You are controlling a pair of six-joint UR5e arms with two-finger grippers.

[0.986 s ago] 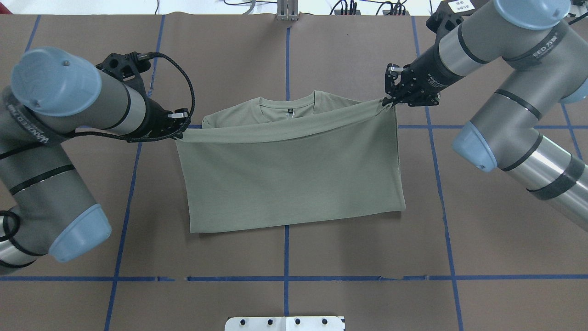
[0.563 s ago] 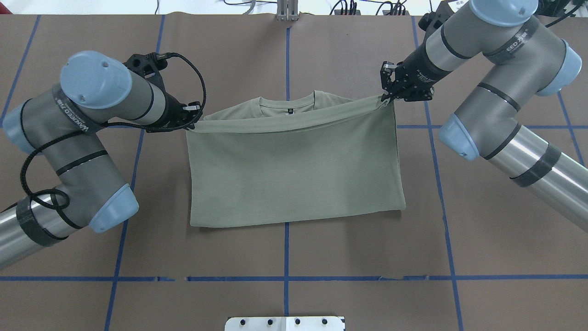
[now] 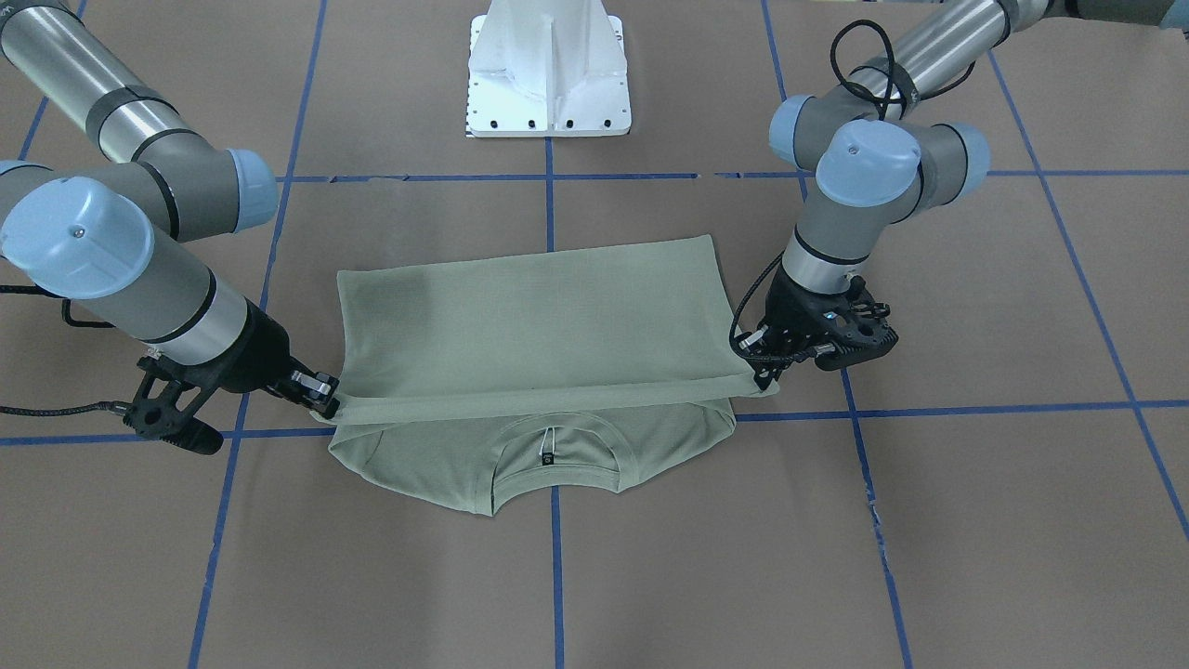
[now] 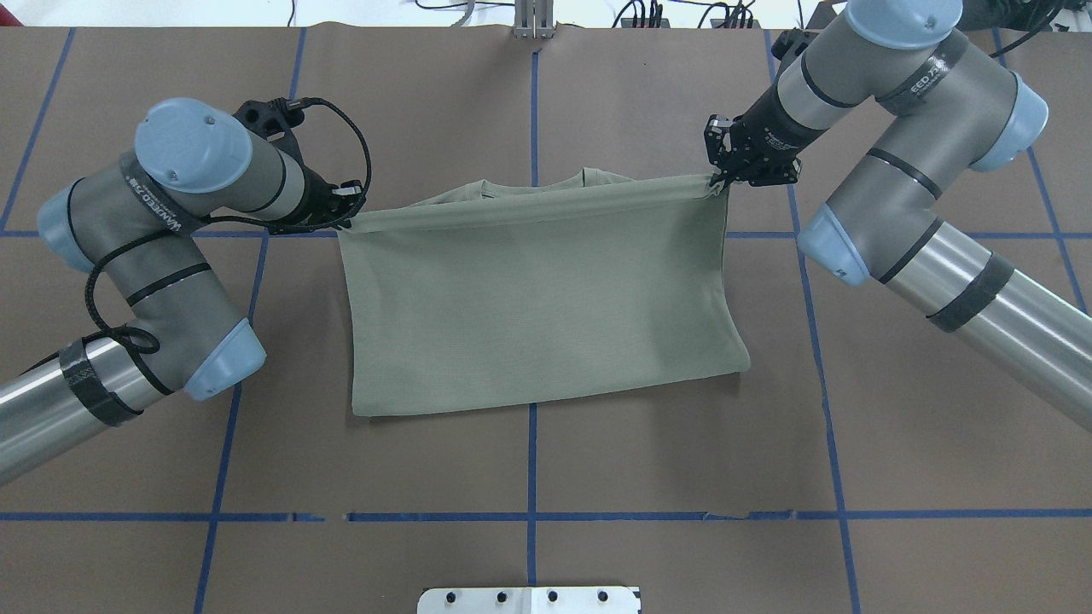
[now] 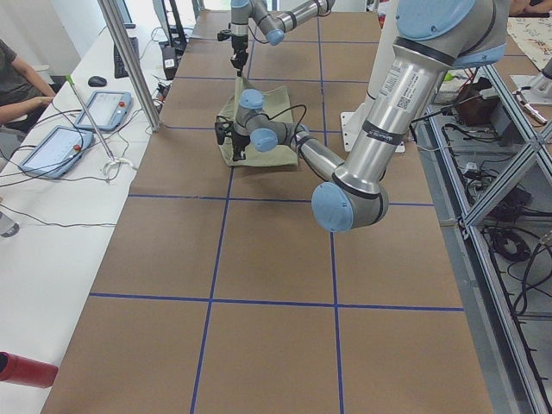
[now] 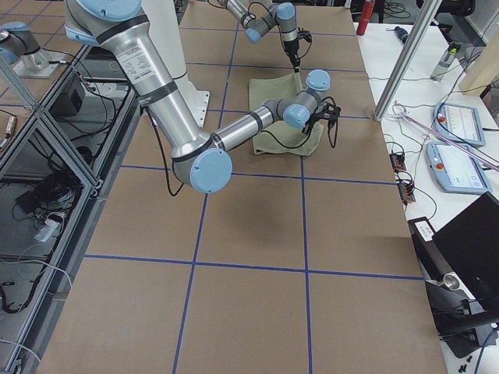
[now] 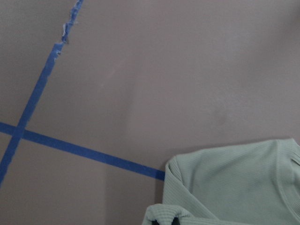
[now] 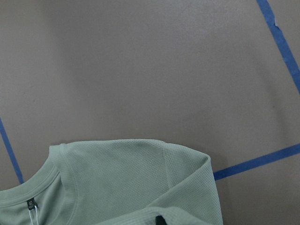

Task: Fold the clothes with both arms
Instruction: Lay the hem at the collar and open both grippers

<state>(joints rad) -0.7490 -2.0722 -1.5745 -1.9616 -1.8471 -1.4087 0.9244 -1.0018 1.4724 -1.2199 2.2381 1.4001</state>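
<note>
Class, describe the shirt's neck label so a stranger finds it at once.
On the brown table lies one green shirt, half folded. Inside its round neckline, on the side away from the white base, sits a tiny black label, the cloth's only dark mark.

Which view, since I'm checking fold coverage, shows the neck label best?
Exterior front-facing: the neck label lies fully uncovered. The right wrist view catches it at its corner; overhead, the lifted shirt hides it; side views are too small; left wrist misses it.
</note>
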